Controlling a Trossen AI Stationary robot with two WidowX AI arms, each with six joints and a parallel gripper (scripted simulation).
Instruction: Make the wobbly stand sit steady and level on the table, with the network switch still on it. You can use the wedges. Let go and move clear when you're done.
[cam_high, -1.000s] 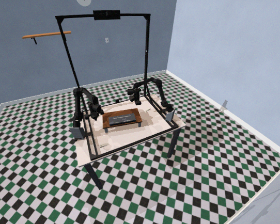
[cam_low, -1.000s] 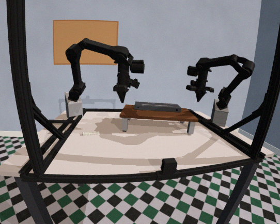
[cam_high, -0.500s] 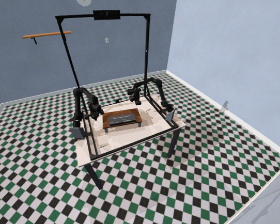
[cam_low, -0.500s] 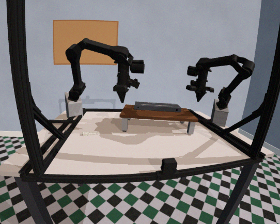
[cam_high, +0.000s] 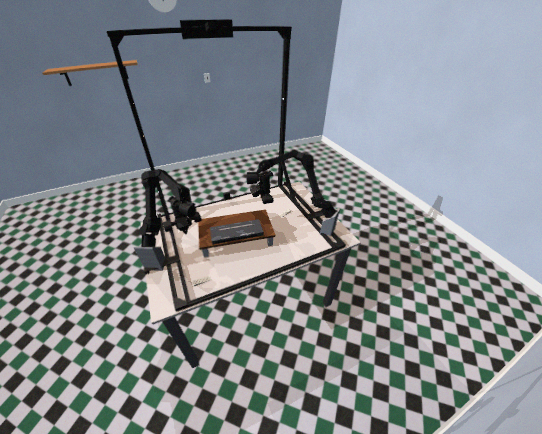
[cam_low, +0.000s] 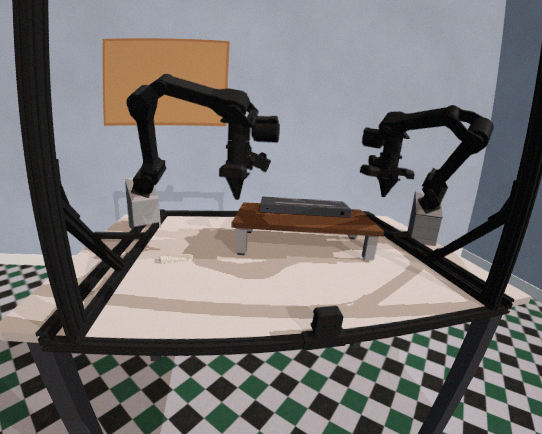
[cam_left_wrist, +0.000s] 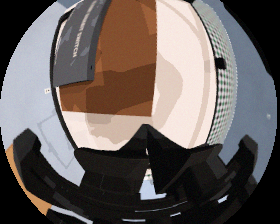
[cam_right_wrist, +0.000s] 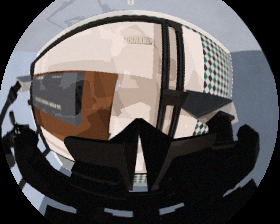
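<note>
Grippers (cam_high: 185, 230) (cam_high: 268, 199) (cam_low: 237, 196) (cam_low: 384, 194) (cam_left_wrist: 146, 127) (cam_right_wrist: 139, 121) closed, both pointing downward

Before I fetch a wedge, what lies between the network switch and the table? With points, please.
The brown stand (cam_high: 205, 234) (cam_low: 245, 218) (cam_left_wrist: 127, 60) (cam_right_wrist: 100, 105); the exterior view shows the network switch (cam_high: 237, 231) (cam_low: 305, 206) (cam_left_wrist: 79, 47) (cam_right_wrist: 57, 97) on top.
</note>
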